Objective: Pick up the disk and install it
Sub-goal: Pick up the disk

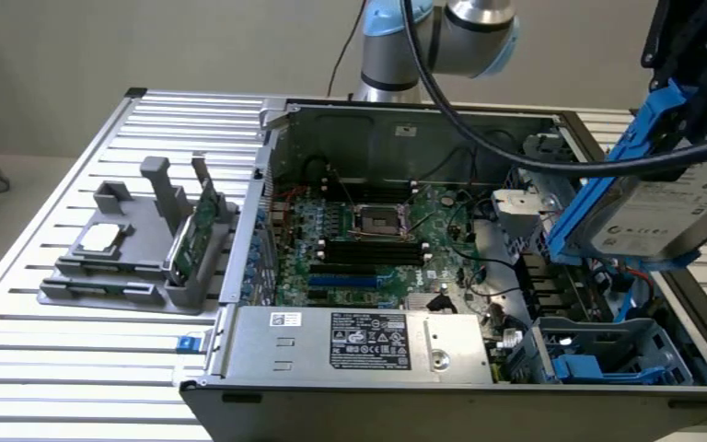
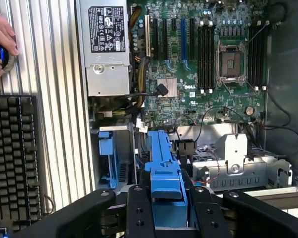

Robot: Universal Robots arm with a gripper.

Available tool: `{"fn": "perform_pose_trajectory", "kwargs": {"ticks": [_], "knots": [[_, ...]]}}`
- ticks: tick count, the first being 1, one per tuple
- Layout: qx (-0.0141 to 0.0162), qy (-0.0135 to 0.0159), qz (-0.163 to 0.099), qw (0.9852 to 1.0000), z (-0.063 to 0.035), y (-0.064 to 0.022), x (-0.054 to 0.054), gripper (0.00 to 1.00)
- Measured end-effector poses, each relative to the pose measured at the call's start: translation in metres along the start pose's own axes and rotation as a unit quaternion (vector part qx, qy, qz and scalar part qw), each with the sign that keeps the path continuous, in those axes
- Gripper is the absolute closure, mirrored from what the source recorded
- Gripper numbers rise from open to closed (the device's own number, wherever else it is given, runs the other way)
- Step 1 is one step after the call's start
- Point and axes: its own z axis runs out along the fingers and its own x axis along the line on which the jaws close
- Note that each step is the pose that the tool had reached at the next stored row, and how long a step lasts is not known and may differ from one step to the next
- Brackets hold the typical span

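Robotics lab bench, set up for computer-assembly trials.

Slatted aluminium surface [image 1: 59, 368] carries an open tower computer case [image 1: 452, 124] lying on its side, with the motherboard [image 1: 366, 230] and the labelled power supply [image 1: 353, 341] exposed. A grey fixture [image 1: 121, 276] beside the case stands loose parts upright in slots. An industrial robot arm [image 1: 477, 28] rises behind the case, black cables trailing, and holds the disk [image 1: 666, 216] above it. A keyboard [image 2: 12, 158] lies on the same surface, with a person's hand [image 2: 0, 44] near it. Plain pale wall [image 1: 144, 46] behind.
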Motion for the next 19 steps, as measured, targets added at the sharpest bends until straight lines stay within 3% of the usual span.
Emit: {"fn": "perform_pose_trajectory", "kwargs": {"ticks": [9,19], "knots": [[-0.0001,0.0001,0.000,1.0000,0.0018,-0.0063,0.017,0.67],[-0.0007,0.0004,-0.003,1.0000,0.0157,-0.0064,0.030,0.67]]}}
